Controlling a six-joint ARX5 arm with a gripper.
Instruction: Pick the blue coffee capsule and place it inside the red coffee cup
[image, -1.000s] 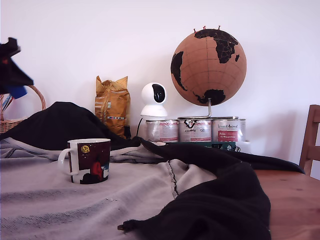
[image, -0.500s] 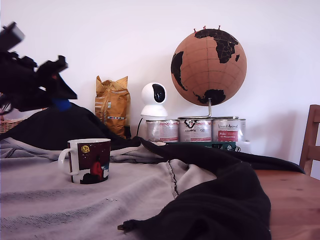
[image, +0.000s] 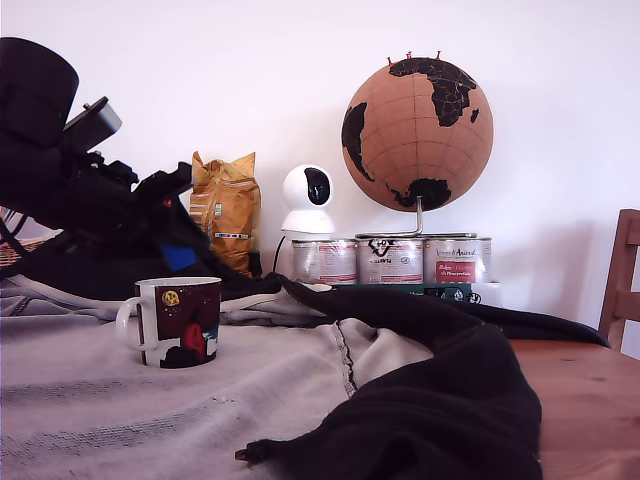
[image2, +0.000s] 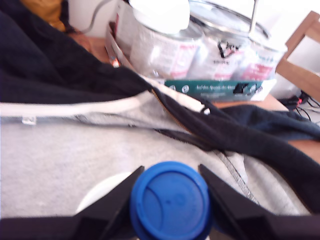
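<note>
Blue capsule (image2: 171, 201) pinched in the black gripper (image2: 170, 205), hanging just above the mug (image: 176, 321).

Black fingers (image2: 112, 205) press against both sides of the round blue capsule, gripping it; in the wrist view a white curve of the mug's rim shows just under it at about 8 o'clock. In the exterior view the arm reaches in from 9 o'clock, its blue tip (image: 180, 257) poised over the maroon mug, whose white handle points to the exterior view's left. The mug stands on grey cloth (image: 120, 400) with a dark garment (image: 440, 400) draped from 12 toward 5 o'clock of it. Behind stand a yellow bag (image: 225, 210), a white camera (image: 308, 200), three silver tins (image: 390, 260) and a cork globe (image: 418, 135).
</note>
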